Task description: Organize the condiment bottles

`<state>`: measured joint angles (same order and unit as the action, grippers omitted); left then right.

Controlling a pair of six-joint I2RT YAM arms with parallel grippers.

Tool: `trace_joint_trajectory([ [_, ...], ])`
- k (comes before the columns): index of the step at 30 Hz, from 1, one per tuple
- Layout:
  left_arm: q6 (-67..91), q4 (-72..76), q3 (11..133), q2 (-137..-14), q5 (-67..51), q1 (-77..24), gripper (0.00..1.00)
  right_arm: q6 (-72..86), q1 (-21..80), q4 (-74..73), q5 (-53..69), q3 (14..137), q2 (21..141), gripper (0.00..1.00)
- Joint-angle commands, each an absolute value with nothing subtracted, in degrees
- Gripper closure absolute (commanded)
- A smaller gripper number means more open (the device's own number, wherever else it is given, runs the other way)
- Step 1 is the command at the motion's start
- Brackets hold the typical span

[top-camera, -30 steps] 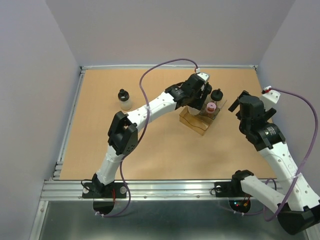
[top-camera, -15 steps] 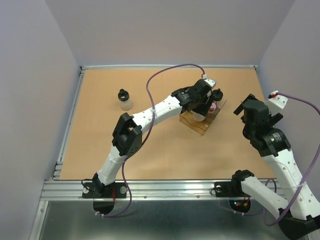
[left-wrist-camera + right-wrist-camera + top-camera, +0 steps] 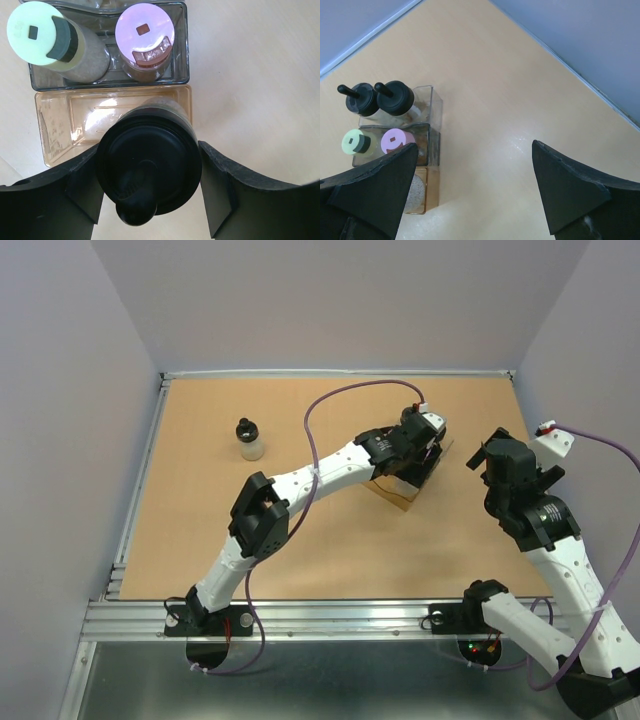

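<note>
My left gripper point(image 3: 148, 172) is shut on a black-capped bottle point(image 3: 150, 145), holding it upright over the right end of the amber clear box point(image 3: 75, 125). In the top view the gripper point(image 3: 425, 437) hangs over the boxes. Behind the amber box, a grey clear box point(image 3: 182, 45) holds a yellow-green-capped bottle point(image 3: 40, 32) and a pink-capped bottle point(image 3: 145, 32). The right wrist view shows two more black-capped bottles point(image 3: 395, 98) in a clear box farther back. One black-capped bottle point(image 3: 250, 440) stands alone at the far left. My right gripper point(image 3: 483, 452) is open and empty, right of the boxes.
The three boxes point(image 3: 427, 145) stand in a row near the table's right side. The table's back rail point(image 3: 340, 372) and grey walls point(image 3: 600, 45) close in the far and right sides. The left arm's purple cable point(image 3: 330, 405) arches over the middle.
My left gripper has carried the black-capped bottle to the right and nearer, over the amber box, now covering the boxes in the top view. My right arm drew back slightly, then held still.
</note>
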<state>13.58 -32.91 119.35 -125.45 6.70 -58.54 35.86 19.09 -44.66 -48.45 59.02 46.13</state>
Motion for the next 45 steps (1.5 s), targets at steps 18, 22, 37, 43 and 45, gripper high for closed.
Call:
trace_joint_trajectory([
  [18, 13.62, -24.7, 115.76, -125.69, 10.11, -58.62, 0.47, 35.95, 18.72, -45.0, -49.57, 57.92, 45.97, 0.0],
  [22, 13.71, -24.96, 115.49, -123.31, 10.28, -58.54, 0.09, 35.95, 18.72, -45.0, -49.39, 58.18, 46.58, 0.0],
  [37, 14.07, -31.03, 111.47, -107.94, 17.14, -47.83, 0.01, 36.21, 18.72, -44.83, -47.38, 58.45, 48.43, 0.0],
  [43, 12.31, -30.5, 107.67, -101.52, 23.38, -35.1, 0.02, 35.68, 18.72, -44.12, -45.53, 58.53, 49.75, 0.0],
  [45, 11.96, -29.89, 106.97, -99.33, 23.47, -31.66, 0.01, 35.42, 18.72, -43.86, -44.74, 58.62, 50.18, 0.0],
])
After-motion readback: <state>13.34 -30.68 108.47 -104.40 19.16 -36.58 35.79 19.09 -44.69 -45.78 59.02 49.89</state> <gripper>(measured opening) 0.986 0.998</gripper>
